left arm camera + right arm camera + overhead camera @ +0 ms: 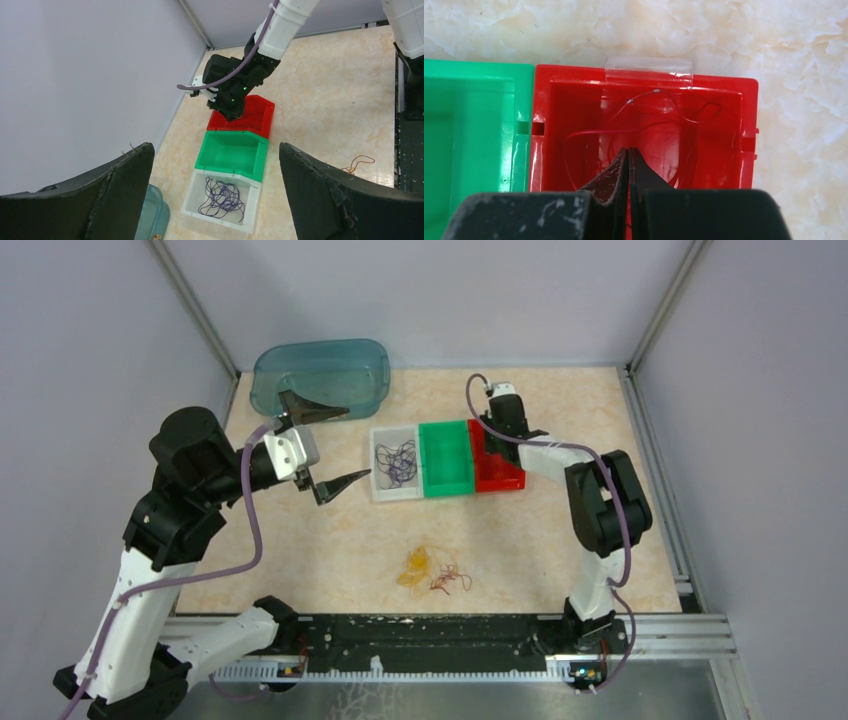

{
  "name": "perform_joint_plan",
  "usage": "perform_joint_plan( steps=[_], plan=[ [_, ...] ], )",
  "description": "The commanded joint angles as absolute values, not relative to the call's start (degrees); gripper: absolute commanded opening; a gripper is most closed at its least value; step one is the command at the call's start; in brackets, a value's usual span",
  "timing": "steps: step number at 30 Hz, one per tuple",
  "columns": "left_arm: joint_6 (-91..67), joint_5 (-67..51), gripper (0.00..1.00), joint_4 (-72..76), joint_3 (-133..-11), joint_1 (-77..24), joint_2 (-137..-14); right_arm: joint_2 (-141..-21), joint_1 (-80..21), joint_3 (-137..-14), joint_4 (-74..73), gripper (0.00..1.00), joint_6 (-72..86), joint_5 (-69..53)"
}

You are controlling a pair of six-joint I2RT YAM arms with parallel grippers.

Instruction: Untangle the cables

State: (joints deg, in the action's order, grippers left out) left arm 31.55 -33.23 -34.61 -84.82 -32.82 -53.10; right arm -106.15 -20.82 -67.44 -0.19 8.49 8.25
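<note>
Right gripper (629, 152) pinched together, in red bin (644, 82) — red cable (694, 121) just beyond

Probably a robotics lab, set up as a closed test cell. Boxed in on three sides by plain pale walls (430, 290), joined at upper left and upper right of the top view by bare aluminium posts (195, 305). Floored with a marble-patterned tabletop (330, 550). Fitted along the bottom edge with a black mounting rail (450, 625) carrying a left arm (170, 520) and a right arm (600, 500). Furnished with a row of small plastic sorting bins (447, 455) at centre and a teal tub (320, 370) at upper left.
</note>
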Motion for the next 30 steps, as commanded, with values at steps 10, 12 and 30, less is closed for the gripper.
perform_joint_plan(
  steps=[10,12,30],
  plan=[
    [31.3,-33.4,1.0,-33.6,-83.5,-32.9,-52.4,-97.3,-20.6,-67.9,1.9,0.19,8.4,10.9],
    [31.8,-32.7,1.0,-33.7,-81.7,-32.9,-51.9,-95.3,-20.6,-70.3,-1.4,0.25,8.5,11.2],
    [32.1,-32.4,1.0,-34.5,-75.8,-32.8,-54.1,-58.7,-30.6,-46.4,-11.9,0.99,19.1,6.7]
  ],
)
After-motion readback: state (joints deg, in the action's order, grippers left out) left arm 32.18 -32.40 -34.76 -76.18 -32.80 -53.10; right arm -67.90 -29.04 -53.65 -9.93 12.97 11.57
